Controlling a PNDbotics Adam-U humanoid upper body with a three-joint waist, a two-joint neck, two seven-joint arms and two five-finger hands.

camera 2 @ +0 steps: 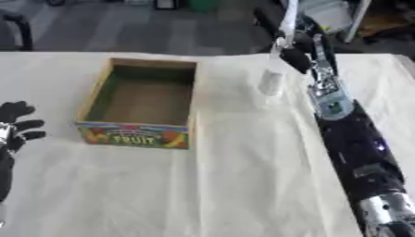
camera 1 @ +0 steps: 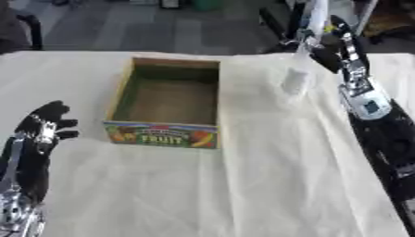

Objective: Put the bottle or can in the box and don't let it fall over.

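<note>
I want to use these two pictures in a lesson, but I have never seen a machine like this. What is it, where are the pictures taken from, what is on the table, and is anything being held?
Both pictures come from one moment: the two eyes of a camera in a humanoid robot's head, looking down at its work. The table wears a pale cloth. On it stands an open cardboard box with "FRUIT" printed on its front; it looks empty. To its right stands an upright clear bottle. The right hand, on a black arm, reaches to the bottle's top; whether it grips it cannot be made out. The left hand rests open at the lower left, holding nothing.
</note>
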